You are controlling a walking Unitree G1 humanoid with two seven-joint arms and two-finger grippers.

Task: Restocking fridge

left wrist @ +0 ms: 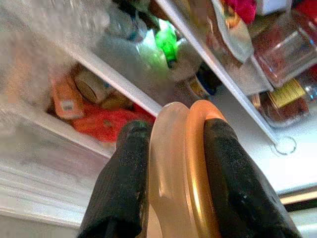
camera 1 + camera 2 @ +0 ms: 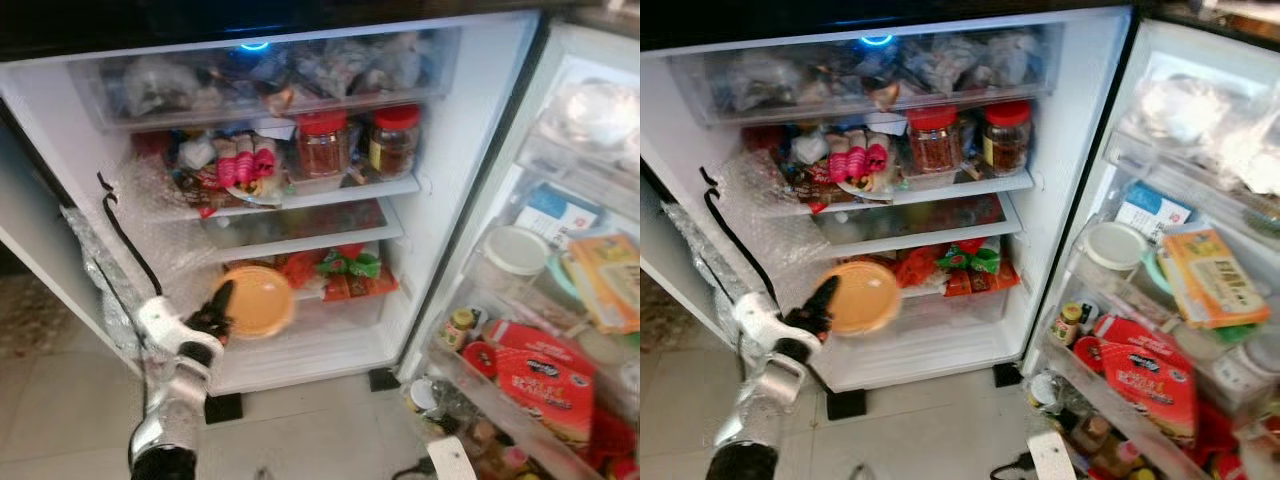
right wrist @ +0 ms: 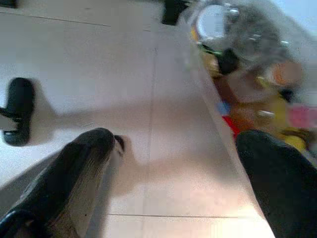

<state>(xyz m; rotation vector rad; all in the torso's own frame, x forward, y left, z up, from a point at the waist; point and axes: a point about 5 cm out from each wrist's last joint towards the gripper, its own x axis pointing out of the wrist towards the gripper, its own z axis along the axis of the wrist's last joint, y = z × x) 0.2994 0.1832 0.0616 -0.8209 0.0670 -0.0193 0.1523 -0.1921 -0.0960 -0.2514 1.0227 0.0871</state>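
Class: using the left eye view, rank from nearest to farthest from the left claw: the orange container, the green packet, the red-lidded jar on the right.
1. Orange container: gripped in the left claw, bottom compartment.
2. Green packet: same compartment, further right.
3. Red-lidded jar: upper shelf, right.

Left arm: silver metal links, white housing at the wrist, dark rounded joint at the base.
Left gripper: two long black fingers, matte and slightly grainy.
Right gripper: black fingers, seemingly scuffed pale; view blurred.
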